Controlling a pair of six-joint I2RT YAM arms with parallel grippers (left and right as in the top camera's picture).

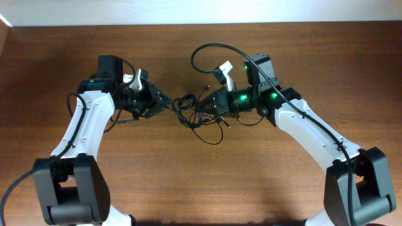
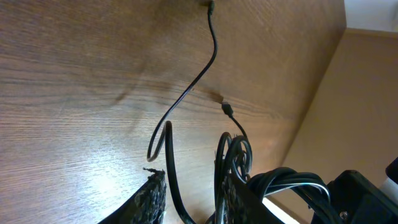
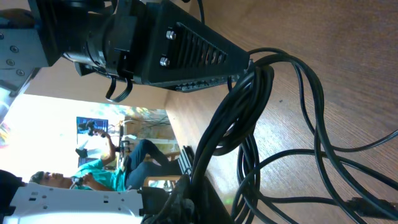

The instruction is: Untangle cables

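2 hands meet at the cables (image 1: pixel 200 114): left hand (image 1: pixel 168 102) is part open and right hand (image 1: pixel 202 108) clamps strands.

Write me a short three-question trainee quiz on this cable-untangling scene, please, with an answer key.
1. True or false: the cables are held in a knotted bundle above the wooden table between the two arms.
2. Which arm is shut on the cable bundle in its own wrist view? A) the right pincer B) neither C) both arms are away from the cables
3. Fill in: in the left wrist view, a cord runs between the fingers of the left pincer, and a loose plug end lies on the ____.

Key
1. True.
2. A, the right pincer.
3. Table.
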